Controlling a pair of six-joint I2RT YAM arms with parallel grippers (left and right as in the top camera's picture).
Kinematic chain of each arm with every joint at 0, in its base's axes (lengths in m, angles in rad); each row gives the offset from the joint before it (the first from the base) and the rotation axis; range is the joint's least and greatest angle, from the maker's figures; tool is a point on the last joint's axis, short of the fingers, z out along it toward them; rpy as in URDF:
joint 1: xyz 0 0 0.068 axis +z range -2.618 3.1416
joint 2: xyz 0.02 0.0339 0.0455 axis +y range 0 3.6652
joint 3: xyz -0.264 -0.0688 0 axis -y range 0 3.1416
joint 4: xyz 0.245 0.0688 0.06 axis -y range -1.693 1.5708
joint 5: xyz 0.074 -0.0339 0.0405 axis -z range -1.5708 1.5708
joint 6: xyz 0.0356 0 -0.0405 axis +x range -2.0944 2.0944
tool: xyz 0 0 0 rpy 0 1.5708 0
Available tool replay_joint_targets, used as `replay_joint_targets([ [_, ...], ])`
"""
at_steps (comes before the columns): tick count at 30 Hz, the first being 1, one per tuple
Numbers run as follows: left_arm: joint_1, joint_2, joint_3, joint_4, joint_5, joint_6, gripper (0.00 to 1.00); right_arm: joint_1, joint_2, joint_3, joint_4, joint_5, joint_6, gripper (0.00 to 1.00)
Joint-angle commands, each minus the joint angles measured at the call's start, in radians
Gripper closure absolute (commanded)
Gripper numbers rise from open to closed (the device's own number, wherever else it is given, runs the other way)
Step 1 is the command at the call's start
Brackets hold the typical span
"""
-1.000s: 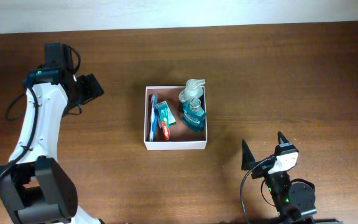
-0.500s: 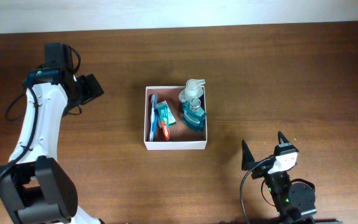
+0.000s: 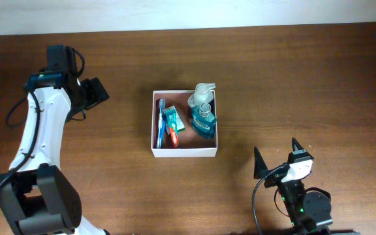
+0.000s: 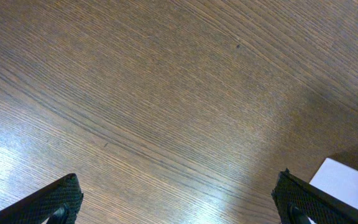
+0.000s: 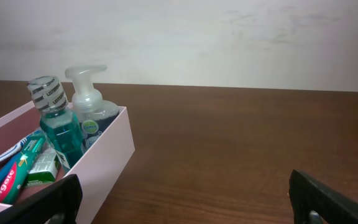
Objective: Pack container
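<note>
Packing looks finished: the square white-walled container holds a teal bottle, a clear pump bottle and a toothpaste tube, while the left pincer and right pincer gape wide, empty.

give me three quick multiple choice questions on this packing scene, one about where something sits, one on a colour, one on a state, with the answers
1. Where is the pump bottle?
A. in the far right corner of the container
B. lying outside it
C. held up in the air

2. What colour is the liquid in the mouthwash bottle?
A. yellow
B. teal
C. red

3. How do the right fingers stand?
A. shut on a bottle
B. shut on nothing
C. open, holding nothing

Answers:
1 A, the overhead view shows it inside the white walls at that corner.
2 B, the right wrist view shows teal liquid under the grey cap.
3 C, the two fingers stand wide apart with nothing between them.
</note>
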Motion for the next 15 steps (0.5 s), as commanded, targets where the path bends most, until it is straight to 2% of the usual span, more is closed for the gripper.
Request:
replay_joint_targets([
  [1,0.003,-0.023,0.014,0.000,-0.004,0.005,0.01,-0.009,-0.011,-0.007,-0.003,-0.009,-0.010,0.02],
  [8,-0.015,-0.077,0.013,0.000,-0.004,0.005,0.01,-0.009,-0.011,-0.007,-0.003,-0.009,-0.010,0.02],
  [15,-0.121,-0.276,0.013,0.000,-0.004,0.005,0.01,-0.009,-0.011,-0.007,-0.003,-0.009,-0.010,0.02],
])
